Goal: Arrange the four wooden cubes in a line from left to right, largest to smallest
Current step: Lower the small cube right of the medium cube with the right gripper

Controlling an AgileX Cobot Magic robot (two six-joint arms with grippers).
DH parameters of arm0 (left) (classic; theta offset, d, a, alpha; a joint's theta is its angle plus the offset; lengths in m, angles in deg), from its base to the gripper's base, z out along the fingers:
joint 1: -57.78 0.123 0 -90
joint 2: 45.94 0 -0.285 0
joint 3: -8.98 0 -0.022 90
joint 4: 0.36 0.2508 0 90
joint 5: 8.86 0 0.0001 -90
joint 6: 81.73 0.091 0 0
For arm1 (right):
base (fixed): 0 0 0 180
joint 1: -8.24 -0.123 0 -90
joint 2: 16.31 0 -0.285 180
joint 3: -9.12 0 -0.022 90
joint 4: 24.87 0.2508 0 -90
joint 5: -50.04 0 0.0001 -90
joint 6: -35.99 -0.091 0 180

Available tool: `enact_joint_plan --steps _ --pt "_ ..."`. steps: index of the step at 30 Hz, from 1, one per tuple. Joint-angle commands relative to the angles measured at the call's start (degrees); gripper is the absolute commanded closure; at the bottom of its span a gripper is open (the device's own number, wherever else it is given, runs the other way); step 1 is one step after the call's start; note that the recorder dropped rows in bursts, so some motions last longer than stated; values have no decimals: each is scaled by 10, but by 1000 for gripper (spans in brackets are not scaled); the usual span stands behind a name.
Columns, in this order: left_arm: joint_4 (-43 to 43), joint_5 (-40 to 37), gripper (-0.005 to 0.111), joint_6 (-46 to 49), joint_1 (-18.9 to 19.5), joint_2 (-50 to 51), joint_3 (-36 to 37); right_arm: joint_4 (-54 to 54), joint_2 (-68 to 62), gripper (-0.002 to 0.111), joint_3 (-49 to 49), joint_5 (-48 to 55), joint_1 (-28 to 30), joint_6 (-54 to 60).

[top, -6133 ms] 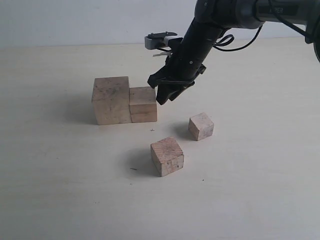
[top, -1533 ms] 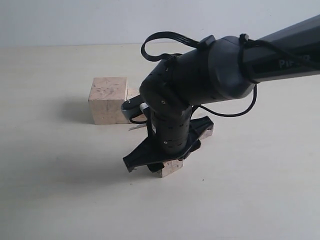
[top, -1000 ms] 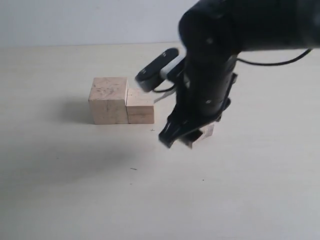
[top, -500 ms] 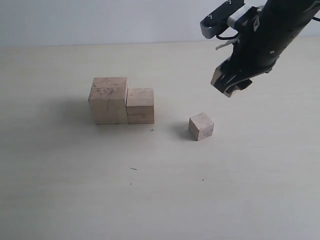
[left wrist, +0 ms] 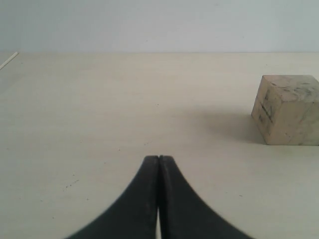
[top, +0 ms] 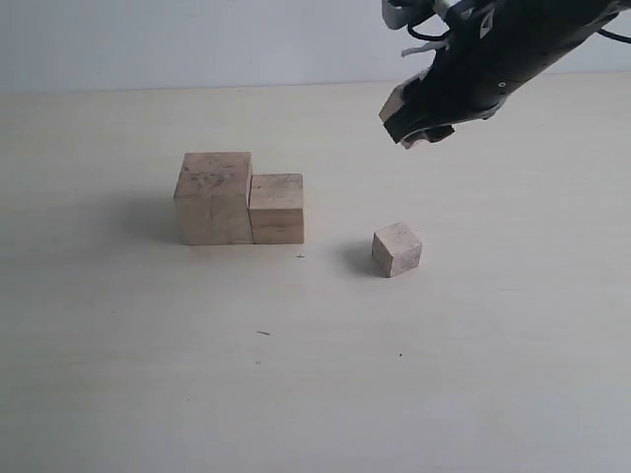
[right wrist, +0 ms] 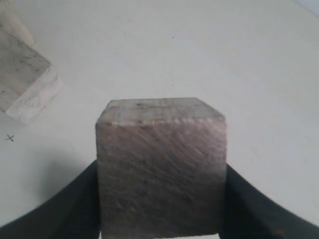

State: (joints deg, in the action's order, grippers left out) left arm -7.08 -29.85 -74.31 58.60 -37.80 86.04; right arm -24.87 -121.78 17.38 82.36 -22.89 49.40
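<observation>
Cube (right wrist: 160, 164) clamped in right fingers (right wrist: 79, 214), mostly hidden in exterior view, arm (top: 523, 44) cropped.

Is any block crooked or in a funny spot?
Yes. The smallest cube sits alone, turned cornerwise, apart from the largest cube and second cube, which stand side by side. The remaining cube is up in the air, clamped in the right gripper.
</observation>
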Motion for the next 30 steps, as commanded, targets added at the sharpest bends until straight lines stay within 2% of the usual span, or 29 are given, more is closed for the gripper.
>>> enact_joint_plan --steps 1,6,12,16,22,27,30 --pt "1 6 107 -3 -3 -4 2 0 -38 108 -1 -26 2 69" --pt "1 6 107 -3 -3 -4 2 5 -77 108 -3 -47 2 213" --pt "1 6 107 -3 -3 -4 2 79 -106 108 -64 -46 2 386" --pt "1 6 107 -3 -3 -4 2 187 -156 108 -140 39 2 568" --pt "1 6 107 -3 -3 -4 2 192 -239 108 -221 164 2 695" --pt "1 6 107 -3 -3 -4 2 165 -264 108 -234 165 4 689" --pt "1 6 107 -3 -3 -4 2 242 -272 108 -234 165 5 706"
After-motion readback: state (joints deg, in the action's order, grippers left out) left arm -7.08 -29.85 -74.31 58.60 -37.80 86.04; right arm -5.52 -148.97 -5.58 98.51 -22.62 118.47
